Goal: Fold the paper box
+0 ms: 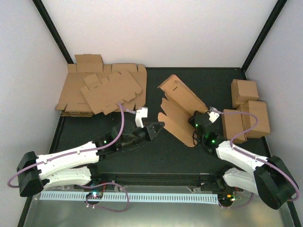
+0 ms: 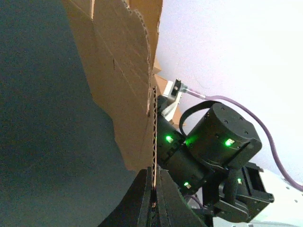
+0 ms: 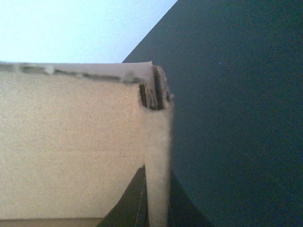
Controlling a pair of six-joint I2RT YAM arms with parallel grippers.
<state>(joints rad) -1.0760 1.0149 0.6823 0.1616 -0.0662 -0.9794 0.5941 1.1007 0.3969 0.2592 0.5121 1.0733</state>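
Note:
The paper box (image 1: 182, 101) stands half folded on the black mat, its brown flaps tilted up and fanned out. My left gripper (image 1: 162, 126) reaches in from the left and is shut on the edge of its lower left flap. In the left wrist view the thin corrugated edge of the paper box (image 2: 118, 71) runs down between the closed fingers of the left gripper (image 2: 154, 189). My right gripper (image 1: 195, 124) holds the box's right side. Seen from the right wrist, the right gripper (image 3: 157, 208) is shut on an upright wall of the paper box (image 3: 71, 142).
A thick heap of flat cardboard blanks (image 1: 104, 90) lies at the back left. Three finished brown boxes (image 1: 248, 111) stand at the right edge. The right arm's wrist (image 2: 222, 137) sits close behind the held flap. Black frame posts rise at both back corners.

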